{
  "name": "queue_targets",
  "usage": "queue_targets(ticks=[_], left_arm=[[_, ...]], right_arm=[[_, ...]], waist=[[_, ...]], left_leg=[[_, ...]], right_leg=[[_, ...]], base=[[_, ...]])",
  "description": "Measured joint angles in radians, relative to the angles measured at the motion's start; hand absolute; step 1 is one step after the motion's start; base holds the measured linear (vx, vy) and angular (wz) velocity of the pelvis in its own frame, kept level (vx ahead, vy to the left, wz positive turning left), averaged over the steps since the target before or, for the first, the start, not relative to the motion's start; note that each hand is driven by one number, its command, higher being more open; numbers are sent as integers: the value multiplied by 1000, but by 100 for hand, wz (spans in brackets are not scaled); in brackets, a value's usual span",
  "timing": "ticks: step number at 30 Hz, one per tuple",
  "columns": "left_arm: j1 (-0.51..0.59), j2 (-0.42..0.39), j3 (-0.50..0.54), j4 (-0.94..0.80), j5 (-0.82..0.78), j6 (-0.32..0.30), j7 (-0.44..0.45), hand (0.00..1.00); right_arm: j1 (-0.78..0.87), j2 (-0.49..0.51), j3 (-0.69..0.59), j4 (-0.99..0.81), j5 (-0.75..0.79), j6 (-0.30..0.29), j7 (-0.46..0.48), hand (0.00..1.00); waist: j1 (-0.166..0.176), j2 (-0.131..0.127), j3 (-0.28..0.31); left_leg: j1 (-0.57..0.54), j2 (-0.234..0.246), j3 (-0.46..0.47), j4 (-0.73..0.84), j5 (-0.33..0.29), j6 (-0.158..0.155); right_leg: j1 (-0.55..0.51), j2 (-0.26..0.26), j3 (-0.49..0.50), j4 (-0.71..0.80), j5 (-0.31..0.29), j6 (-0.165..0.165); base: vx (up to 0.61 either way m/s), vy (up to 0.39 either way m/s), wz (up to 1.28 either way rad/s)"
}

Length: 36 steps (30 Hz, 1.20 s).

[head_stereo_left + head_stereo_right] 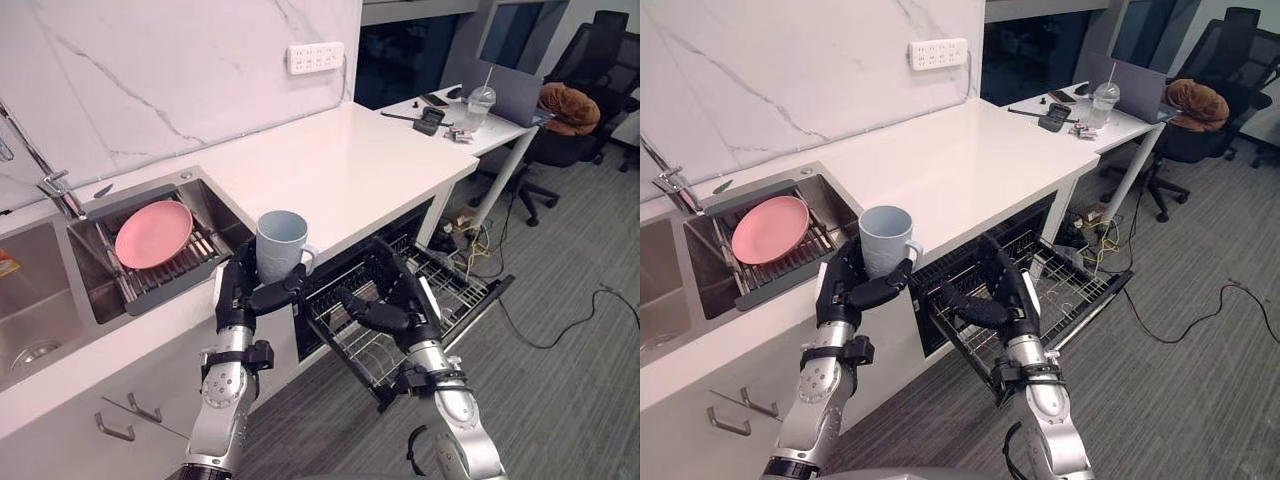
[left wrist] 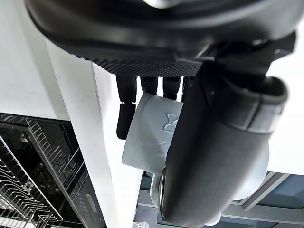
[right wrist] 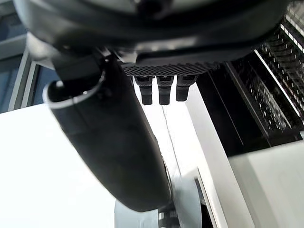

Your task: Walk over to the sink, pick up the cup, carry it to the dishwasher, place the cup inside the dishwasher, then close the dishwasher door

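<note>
While the robot stands at the white stone counter (image 1: 350,170), the left eye view has its left hand (image 1: 240,295) wrapped round a pale blue-grey ceramic cup (image 1: 281,245). The cup is held upright just over the counter's front edge, near the steel sink's (image 1: 218,212) right front corner, its handle turned toward the right hand (image 1: 388,305). A round pink plate (image 1: 153,233) lies on the drain rack (image 1: 170,275) in the sink. The right hand hangs loosely spread, gripping nothing, above the pulled-out black wire dishwasher rack (image 1: 455,290). The right eye view shows the same arrangement. From the left wrist, fingers (image 2: 126,116) and thumb (image 2: 213,156) clamp the cup's wall. From the right wrist, straight fingers (image 3: 164,90) stand apart from the thumb (image 3: 109,142), empty.
</note>
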Motion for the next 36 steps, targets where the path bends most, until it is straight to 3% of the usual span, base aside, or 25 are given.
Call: queue_targets(ticks=[9, 19, 24, 36], left_arm=[[-3, -4, -11, 20, 0, 0, -2, 30], [-15, -14, -122, 19, 1, 0, -31, 30], [-17, -15, -166, 19, 1, 2, -36, 30], [-59, -13, -239, 16, 0, 3, -49, 30]], right_arm=[[-49, -10, 44, 0, 1, 0, 18, 90], [-85, -25, 67, 0, 0, 0, 6, 90], [-91, -25, 67, 4, 0, 0, -7, 90], [-152, -24, 66, 38, 42, -2, -43, 90]], waist=[[-2, 1, -2], [-2, 8, -9], [-10, 19, -27], [-15, 19, -29]], left_leg=[[-17, -6, 3, 2, 4, 7], [-26, -9, -11, -8, 10, 9], [-25, -16, -20, -35, 29, 12], [-22, -22, -39, -88, 77, 13]], right_leg=[[-11, -4, 8, -20, 16, 6], [-15, -5, 0, -23, 17, 6], [-18, -10, -9, -22, 17, 6], [-37, -11, -30, -3, 17, 6]], base=[[-12, 5, -1], [-1, 1, 3], [-14, 4, 7], [-29, -5, 5]])
